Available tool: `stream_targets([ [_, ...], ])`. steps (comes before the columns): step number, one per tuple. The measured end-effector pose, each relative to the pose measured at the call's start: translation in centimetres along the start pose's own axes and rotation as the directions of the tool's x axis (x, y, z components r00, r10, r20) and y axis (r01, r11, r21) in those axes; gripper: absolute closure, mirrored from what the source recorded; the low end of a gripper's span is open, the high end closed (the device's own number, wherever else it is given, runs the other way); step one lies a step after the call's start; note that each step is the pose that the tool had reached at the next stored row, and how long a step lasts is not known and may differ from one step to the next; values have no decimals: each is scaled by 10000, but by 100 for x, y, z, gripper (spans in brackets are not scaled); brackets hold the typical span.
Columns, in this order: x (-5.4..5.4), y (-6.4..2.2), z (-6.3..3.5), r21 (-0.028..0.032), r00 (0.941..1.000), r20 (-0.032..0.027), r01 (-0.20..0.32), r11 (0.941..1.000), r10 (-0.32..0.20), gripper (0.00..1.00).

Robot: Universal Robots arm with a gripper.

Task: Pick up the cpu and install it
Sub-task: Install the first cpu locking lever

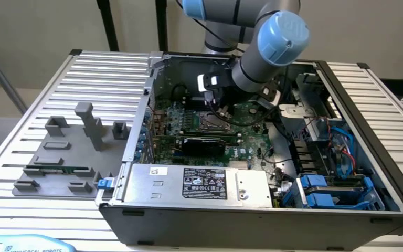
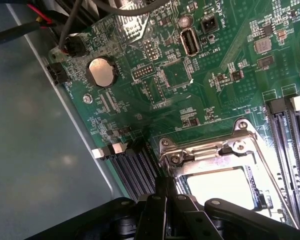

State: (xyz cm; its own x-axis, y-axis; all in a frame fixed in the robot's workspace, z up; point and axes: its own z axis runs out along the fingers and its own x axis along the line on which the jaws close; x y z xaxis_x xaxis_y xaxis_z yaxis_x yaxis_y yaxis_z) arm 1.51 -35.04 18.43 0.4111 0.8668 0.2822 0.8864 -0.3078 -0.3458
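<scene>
Open computer case (image 1: 369, 157) holds the green motherboard (image 2: 200, 85); its metal-framed socket (image 2: 225, 170) sits at four o'clock in the wrist view. Gripper (image 2: 165, 205), jaws closed together, hangs above the socket's edge.

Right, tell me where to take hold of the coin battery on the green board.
Probably its rim, from above: the coin battery lies flat, face up, against the green board, so only the edge offers opposing sides.

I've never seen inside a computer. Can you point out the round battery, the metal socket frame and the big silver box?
Round battery (image 2: 101, 71): wrist view, middle of its shiny face.
Metal socket frame (image 2: 210, 154): wrist view, its upper bar.
Big silver box (image 1: 152, 184): exterior view, bare metal top beside its label.
</scene>
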Motion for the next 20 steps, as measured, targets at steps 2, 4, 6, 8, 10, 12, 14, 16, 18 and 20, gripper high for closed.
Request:
stream_targets([
  [2, -8, 4, -3, 36, 10000, -77, 20, 10000, -19, 89],
  [4, -19, 10, -9, 67, 9999, -144, 37, 10000, -36, 89],
  [6, -31, 14, -14, 83, 9998, -178, 45, 10000, -44, 89],
  [8, -42, 18, -17, 92, 9998, -197, 50, 9999, -48, 89],
  [10, -51, 22, -18, 101, 9998, -215, 55, 9999, -53, 89],
  [12, -56, 26, -18, 119, 9997, -250, 66, 9999, -63, 89],
  [14, -59, 28, -18, 133, 9996, -283, 75, 9999, -71, 89],
  [16, -61, 29, -18, 158, 9994, -334, 89, 9998, -84, 89],
  [18, -63, 30, -17, 192, 9991, -408, 111, 9998, -103, 89],
  [20, -69, 34, -14, 212, 9989, -454, 126, 9997, -116, 89],
])
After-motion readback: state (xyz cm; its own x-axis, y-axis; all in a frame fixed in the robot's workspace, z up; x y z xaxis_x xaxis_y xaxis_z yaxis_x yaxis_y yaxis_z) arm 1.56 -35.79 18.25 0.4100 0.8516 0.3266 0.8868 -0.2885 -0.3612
